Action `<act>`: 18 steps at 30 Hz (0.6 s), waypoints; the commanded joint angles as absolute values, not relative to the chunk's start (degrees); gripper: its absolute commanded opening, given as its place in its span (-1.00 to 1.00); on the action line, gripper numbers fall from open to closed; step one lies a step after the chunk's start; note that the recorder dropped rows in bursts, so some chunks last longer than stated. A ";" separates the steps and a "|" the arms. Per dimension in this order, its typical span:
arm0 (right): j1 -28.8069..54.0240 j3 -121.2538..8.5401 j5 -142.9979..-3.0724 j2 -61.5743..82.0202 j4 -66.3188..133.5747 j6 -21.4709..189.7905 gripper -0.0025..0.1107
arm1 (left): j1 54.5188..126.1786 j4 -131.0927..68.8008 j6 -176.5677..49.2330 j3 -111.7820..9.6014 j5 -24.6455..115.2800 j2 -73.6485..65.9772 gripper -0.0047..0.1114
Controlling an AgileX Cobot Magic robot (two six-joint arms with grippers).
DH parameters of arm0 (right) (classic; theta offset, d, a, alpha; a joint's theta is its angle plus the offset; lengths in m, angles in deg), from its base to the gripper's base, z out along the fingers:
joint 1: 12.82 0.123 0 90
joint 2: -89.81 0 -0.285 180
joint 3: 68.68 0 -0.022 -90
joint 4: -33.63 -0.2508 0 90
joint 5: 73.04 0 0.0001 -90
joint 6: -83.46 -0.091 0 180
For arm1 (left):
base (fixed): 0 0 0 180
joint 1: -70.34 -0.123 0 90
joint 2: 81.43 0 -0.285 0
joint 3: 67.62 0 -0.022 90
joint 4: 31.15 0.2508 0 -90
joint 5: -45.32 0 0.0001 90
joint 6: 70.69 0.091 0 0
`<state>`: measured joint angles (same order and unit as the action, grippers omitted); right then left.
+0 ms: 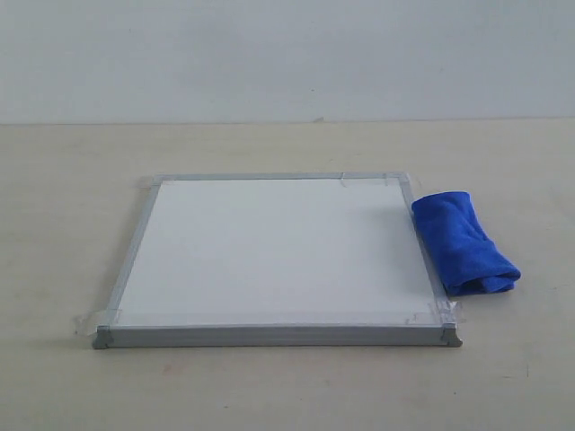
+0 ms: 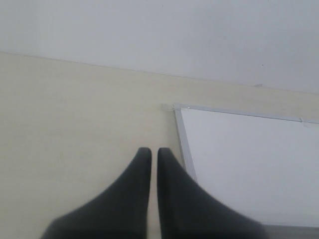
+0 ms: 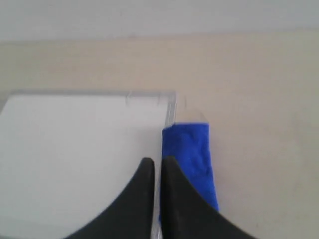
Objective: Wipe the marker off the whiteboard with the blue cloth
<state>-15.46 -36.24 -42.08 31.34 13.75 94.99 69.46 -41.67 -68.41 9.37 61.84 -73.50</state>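
Note:
The whiteboard (image 1: 269, 256) lies flat on the table, silver-framed with clear tape at its corners; its surface looks plain white and no red marker line shows in any view. The blue cloth (image 1: 464, 242) lies bunched on the table against the board's right edge. Neither gripper appears in the exterior view. In the left wrist view my left gripper (image 2: 150, 152) is shut and holds nothing, over bare table beside the whiteboard (image 2: 249, 169). In the right wrist view my right gripper (image 3: 156, 162) is shut and holds nothing, above the board's frame edge beside the blue cloth (image 3: 192, 149).
A pale wooden table (image 1: 72, 197) carries everything. A plain light wall (image 1: 287, 54) stands behind it. Bare tabletop surrounds the board on the left, front and far right.

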 commanded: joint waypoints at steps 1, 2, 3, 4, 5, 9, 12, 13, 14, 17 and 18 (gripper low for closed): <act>-15.63 -28.04 -52.11 43.42 13.99 100.16 -0.96 | 69.29 -41.52 -68.05 9.60 61.88 -73.65 -0.84; -15.63 -26.30 -53.70 45.50 13.99 101.00 -0.96 | 69.29 -41.52 -68.05 9.60 61.88 -73.65 -0.84; -15.63 -24.09 -55.64 47.90 13.99 101.75 -0.96 | 69.29 -41.52 -68.05 9.60 61.88 -73.65 -0.84; -15.63 -21.86 -57.72 50.12 13.99 102.53 -0.96 | 69.29 -41.52 -68.05 9.60 61.88 -73.65 -0.84; -15.63 -19.54 -59.71 52.31 13.99 103.25 -0.96 | 69.29 -41.52 -68.05 9.60 61.88 -73.65 -0.84; -15.63 -10.54 -67.12 59.34 13.99 103.74 -0.96 | 69.29 -41.52 -68.05 9.60 61.88 -73.65 -0.84; -15.63 -4.58 -70.92 63.41 13.99 103.74 -0.96 | 69.29 -41.52 -68.05 9.60 61.88 -73.65 -0.84; -15.63 -2.68 -71.96 64.52 13.99 103.74 -0.96 | 69.29 -41.52 -68.05 9.60 61.88 -73.65 -0.84; -15.63 -0.96 -72.71 65.42 13.99 103.74 -0.96 | 69.29 -41.52 -68.05 9.60 61.88 -73.65 -0.84; -15.63 2.59 -73.04 66.80 13.99 103.74 -0.96 | 69.29 -41.52 -68.05 9.60 61.88 -73.65 -0.84; -15.63 3.47 -73.04 67.22 13.99 103.74 -0.96 | 69.29 -41.52 -68.05 9.60 61.88 -73.65 -0.84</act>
<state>-15.46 0.79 -71.70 65.98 13.75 103.30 69.46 -41.67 -68.41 9.37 61.84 -73.50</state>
